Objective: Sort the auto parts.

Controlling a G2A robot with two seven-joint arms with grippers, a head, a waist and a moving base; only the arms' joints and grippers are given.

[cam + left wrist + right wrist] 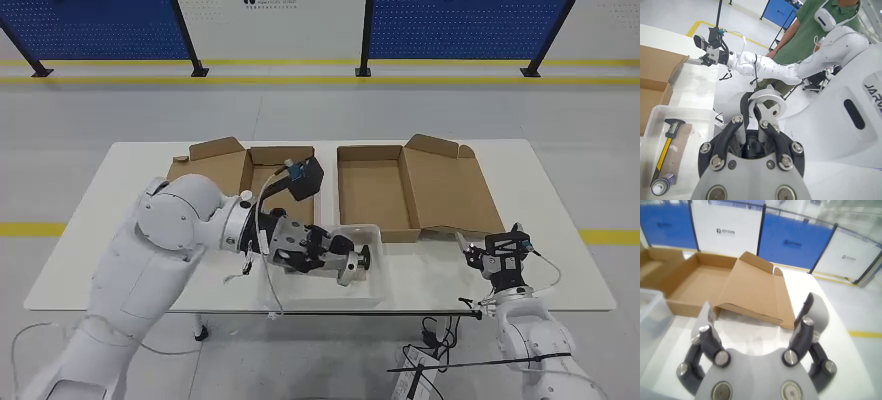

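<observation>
Left gripper (752,113) clamped on the metal ring (770,95) above the clear bin (651,117); right gripper (759,311) spread wide (by the table's (570,272) front edge).

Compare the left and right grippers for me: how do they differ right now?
The left gripper is shut on a metal ring, while the right gripper is open and holds nothing. In the top view, the left gripper hangs over the clear bin, while the right gripper hangs over bare table beside a cardboard box. Both have the same two-finger build.
</observation>
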